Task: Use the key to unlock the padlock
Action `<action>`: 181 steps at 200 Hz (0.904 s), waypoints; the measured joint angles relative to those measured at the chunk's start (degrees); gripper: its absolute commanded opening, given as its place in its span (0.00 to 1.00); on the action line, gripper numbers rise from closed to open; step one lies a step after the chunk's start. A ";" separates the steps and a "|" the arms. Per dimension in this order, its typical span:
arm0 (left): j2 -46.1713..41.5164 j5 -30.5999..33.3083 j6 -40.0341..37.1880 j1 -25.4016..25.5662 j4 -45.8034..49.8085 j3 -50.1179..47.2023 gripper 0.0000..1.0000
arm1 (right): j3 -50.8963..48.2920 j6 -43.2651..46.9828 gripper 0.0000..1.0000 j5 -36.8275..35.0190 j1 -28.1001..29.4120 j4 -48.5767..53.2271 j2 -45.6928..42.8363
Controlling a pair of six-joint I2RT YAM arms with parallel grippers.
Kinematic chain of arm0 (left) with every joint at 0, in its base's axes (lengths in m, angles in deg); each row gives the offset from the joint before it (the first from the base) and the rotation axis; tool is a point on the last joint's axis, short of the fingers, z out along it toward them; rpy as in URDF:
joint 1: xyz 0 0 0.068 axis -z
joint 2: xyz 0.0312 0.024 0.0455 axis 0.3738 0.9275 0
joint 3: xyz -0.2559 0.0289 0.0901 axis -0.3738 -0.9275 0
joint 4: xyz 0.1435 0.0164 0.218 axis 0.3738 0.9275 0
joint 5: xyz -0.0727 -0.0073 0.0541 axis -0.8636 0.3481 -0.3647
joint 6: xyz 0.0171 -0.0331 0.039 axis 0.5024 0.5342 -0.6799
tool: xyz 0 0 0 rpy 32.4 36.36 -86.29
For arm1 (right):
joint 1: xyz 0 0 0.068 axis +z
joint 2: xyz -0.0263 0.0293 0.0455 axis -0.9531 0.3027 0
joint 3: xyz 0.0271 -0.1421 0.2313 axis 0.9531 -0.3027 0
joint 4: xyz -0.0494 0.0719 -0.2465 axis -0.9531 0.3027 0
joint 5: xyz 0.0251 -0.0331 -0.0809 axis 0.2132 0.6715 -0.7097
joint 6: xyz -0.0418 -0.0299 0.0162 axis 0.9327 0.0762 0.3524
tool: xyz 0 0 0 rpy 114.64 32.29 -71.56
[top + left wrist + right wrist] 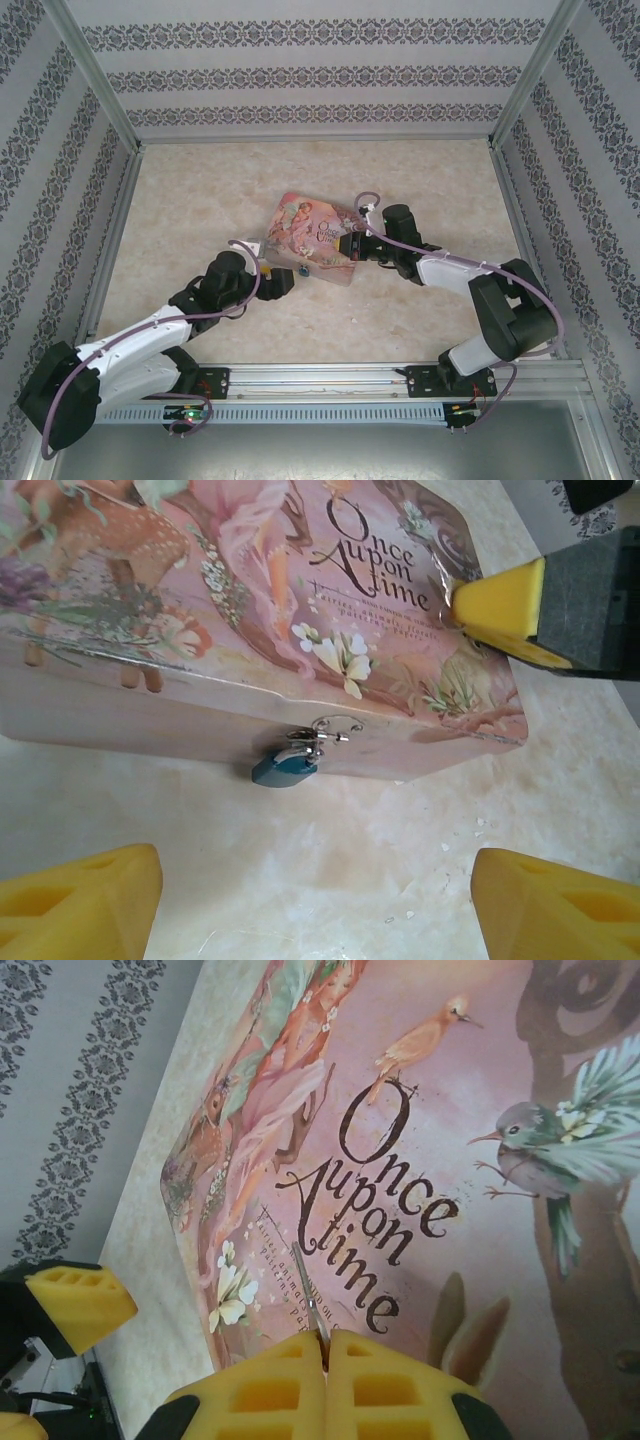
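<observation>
Padlock (285,770) hangs on pink tin's (150,715) front; right tool (478,608) touches lid (300,570).

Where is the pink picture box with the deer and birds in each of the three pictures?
Top external: pink illustrated tin box lies mid-table, lid up.
Left wrist: it spans the top, tiny blue padlock hanging from its front clasp.
Right wrist: its lid stretches across the middle and right, above the right gripper pinching a thin silvery key.
Shared landmark: the lid's "Once Upon a Time" lettering.

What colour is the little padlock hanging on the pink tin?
The padlock is blue-teal; clearest in the left wrist view.
</observation>
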 measured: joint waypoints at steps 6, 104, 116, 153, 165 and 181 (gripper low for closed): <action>0.13 -0.20 0.00 0.00 -0.57 -0.26 0.80 | 0.09 -0.02 0.00 0.00 0.04 -0.22 0.24; 1.99 1.22 0.55 -1.88 -7.87 -2.99 0.83 | 0.20 -0.02 0.00 0.20 1.95 -5.77 3.08; 3.28 0.61 1.22 -2.75 -8.98 -3.13 0.83 | 0.20 0.00 0.00 0.20 1.95 -5.79 3.08; 9.31 -4.02 2.58 -4.81 -12.66 -3.10 0.80 | 0.20 0.00 0.00 0.26 1.95 -5.92 3.21; 11.69 -5.55 2.58 -4.83 -13.77 -3.06 0.80 | 0.20 0.00 0.00 0.28 1.95 -6.05 3.30; 14.56 -7.23 2.51 -4.83 -15.17 -2.97 0.79 | 0.20 0.00 0.00 0.28 1.95 -6.10 3.32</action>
